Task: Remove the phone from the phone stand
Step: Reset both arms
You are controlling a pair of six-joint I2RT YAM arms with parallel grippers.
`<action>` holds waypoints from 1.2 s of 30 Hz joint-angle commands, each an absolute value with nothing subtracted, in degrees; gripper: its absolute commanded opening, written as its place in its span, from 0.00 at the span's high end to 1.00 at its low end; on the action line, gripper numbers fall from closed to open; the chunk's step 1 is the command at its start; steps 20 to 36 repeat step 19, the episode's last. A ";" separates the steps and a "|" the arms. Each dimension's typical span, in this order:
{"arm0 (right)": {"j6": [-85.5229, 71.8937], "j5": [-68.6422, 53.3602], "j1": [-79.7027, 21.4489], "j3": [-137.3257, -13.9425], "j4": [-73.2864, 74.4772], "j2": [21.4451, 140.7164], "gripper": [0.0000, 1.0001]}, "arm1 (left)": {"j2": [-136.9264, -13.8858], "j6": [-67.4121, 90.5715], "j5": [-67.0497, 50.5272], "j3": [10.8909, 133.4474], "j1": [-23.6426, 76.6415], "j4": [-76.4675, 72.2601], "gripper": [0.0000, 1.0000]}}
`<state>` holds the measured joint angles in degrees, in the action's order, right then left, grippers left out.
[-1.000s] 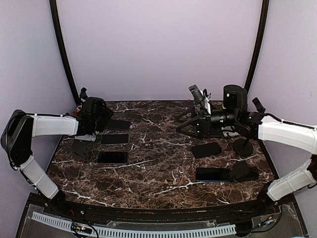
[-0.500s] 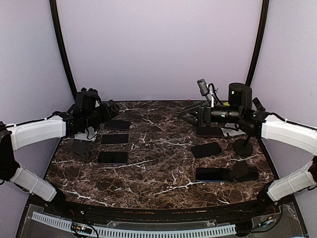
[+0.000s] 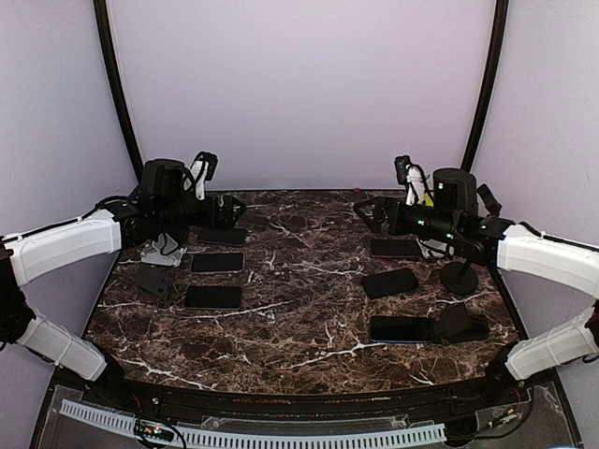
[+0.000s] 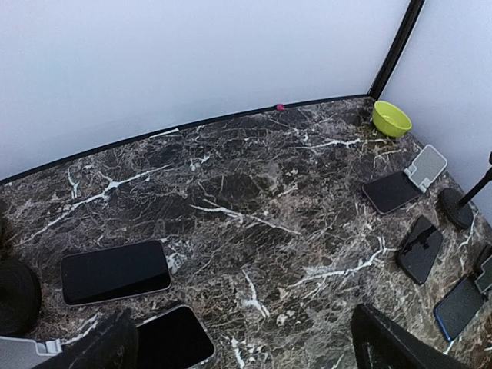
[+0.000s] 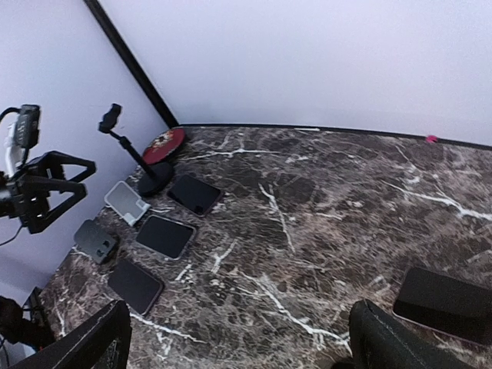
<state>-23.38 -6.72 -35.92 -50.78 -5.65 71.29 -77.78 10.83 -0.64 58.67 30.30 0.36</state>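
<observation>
Top external shows left gripper [image 3: 229, 213] and right gripper [image 3: 367, 211] hovering, fingers spread wide on nothing, while the phone [image 3: 401, 329] lies touching its phone stand [image 3: 460, 323].

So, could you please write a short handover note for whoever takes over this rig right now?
Grippers: the left gripper is open and empty, raised over the left rear of the table. The right gripper is open and empty, raised over the right rear.
Things: the near-right phone lies with one end at the dark stand. I cannot tell whether it rests on it. A row of three phones lies flat on the left.
Done: neither gripper holds anything.
Left: check the near-right phone and, if it sits on the stand, lift it off.
</observation>
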 commanded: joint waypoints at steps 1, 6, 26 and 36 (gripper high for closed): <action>-25.37 3.02 -35.56 -46.14 -10.88 70.06 0.01 | -75.48 4.56 -0.41 55.23 31.05 0.73 0.01; -26.03 5.08 -35.51 -43.30 -13.80 72.41 0.01 | -77.17 2.68 3.30 53.69 33.79 1.67 0.01; -26.60 7.12 -35.34 -41.35 -16.76 75.87 0.01 | -77.25 6.08 4.70 50.53 34.87 -1.48 0.01; -26.60 7.12 -35.34 -41.35 -16.76 75.87 0.01 | -77.25 6.08 4.70 50.53 34.87 -1.48 0.01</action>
